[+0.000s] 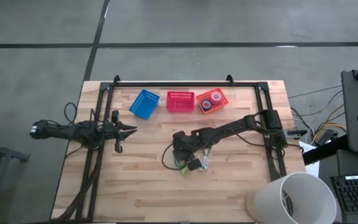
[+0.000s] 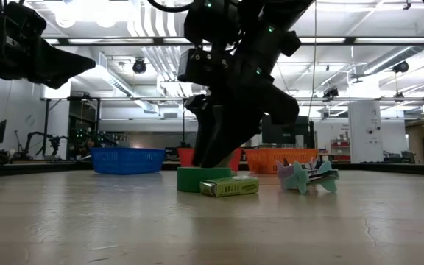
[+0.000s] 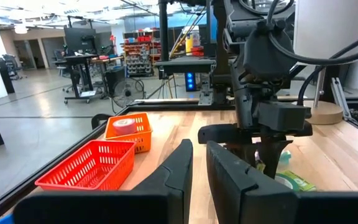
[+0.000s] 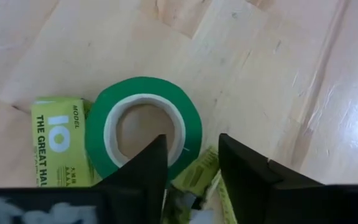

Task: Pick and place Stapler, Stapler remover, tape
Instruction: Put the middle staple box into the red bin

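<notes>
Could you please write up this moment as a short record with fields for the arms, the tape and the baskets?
right gripper: low over the table's middle, one finger inside the green tape roll, one outside its wall
left gripper: waiting at the table's left, holding nothing
beside the roll: yellow-green box
baskets: blue basket, red basket, orange basket along the far edge
orange basket contents: tape rolls

A blue basket [image 1: 144, 103], a red basket [image 1: 180, 101] and an orange basket [image 1: 221, 98] stand in a row near the far edge of the wooden table [image 1: 148, 180]. Two yellow-green boxes [image 4: 55, 149] lie on the tabletop. A white bucket [image 1: 291, 198] stands beyond the table's near right corner.
</notes>
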